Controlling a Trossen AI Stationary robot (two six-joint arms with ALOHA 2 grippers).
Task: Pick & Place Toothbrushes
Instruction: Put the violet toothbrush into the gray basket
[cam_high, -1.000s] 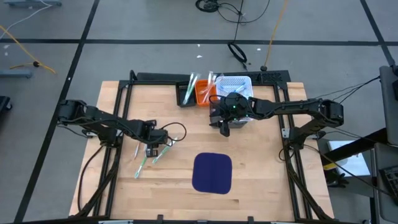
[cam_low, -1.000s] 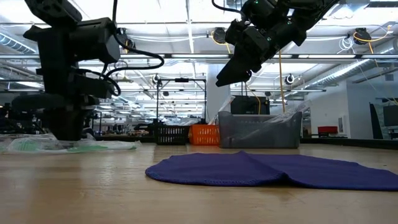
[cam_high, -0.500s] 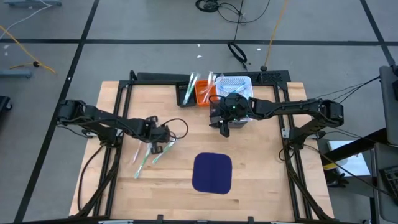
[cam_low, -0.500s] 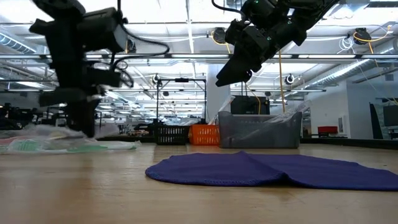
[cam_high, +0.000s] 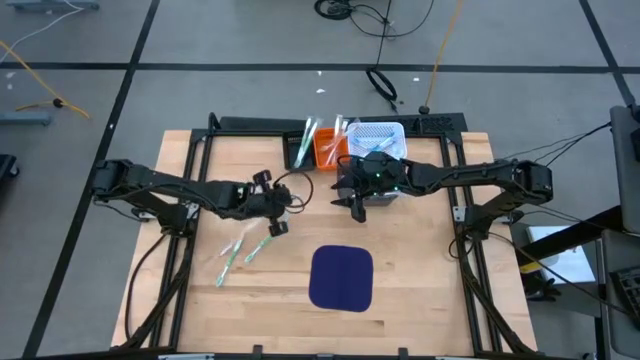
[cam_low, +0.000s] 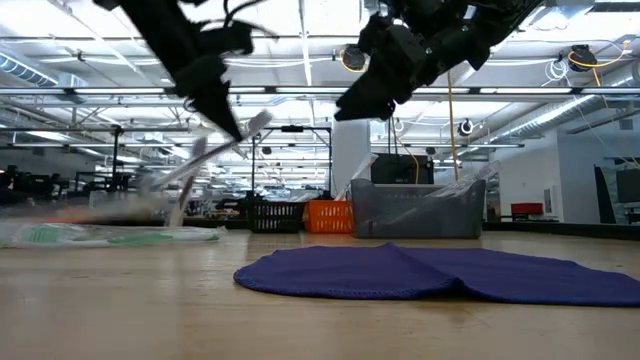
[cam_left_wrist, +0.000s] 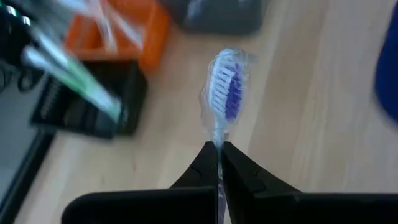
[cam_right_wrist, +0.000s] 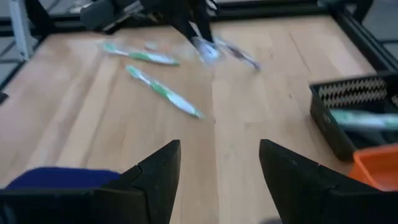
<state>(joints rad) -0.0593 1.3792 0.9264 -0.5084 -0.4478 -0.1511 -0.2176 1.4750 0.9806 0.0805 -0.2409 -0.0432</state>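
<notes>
My left gripper (cam_high: 274, 208) is over the table's middle left, shut on a clear-wrapped toothbrush with blue bristles (cam_left_wrist: 224, 93), which is off the wood. Two light green toothbrushes (cam_high: 230, 262) (cam_high: 258, 247) lie flat on the table nearer the front; they also show in the right wrist view (cam_right_wrist: 165, 92). My right gripper (cam_high: 357, 205) hovers open in front of the bins, with nothing between its fingers (cam_right_wrist: 158, 177). My left gripper pinches the toothbrush just below its brush head (cam_left_wrist: 217, 138) between its two fingertips. The fingers slant down and cross the brush, and the head sticks out past them. The brush is lifted clear of the table (cam_low: 215, 150); its handle trails down and to the left behind the fingertips.
A black bin (cam_high: 300, 152) holding toothbrushes, an orange bin (cam_high: 328, 150) and a clear grey bin (cam_high: 380, 138) stand in a row at the table's far edge. A dark blue mat (cam_high: 341, 277) lies near the front middle. Bare wood lies between mat and bins.
My left gripper has shut on one toothbrush from the group on the table, then risen and gone toward the table's right and far edge, tipping up from pointing steeply down. That toothbrush is lifted clear; the two green ones stay where they were.
</notes>
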